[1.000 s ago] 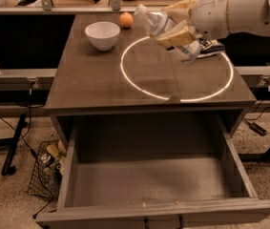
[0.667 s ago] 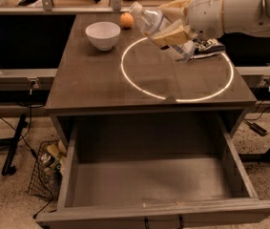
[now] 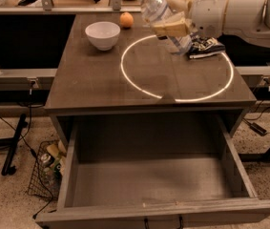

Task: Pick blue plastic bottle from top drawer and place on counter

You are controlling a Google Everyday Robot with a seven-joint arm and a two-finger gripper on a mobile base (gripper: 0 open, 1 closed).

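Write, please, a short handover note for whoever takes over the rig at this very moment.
Gripper: jaws shut on the blue plastic bottle, held tilted in the air over the far right of the counter, beside the dark snack bag.
Top drawer: pulled open, no bottle in it.
Done: bottle is out of the drawer.
Left: lower it onto the counter, release, withdraw.
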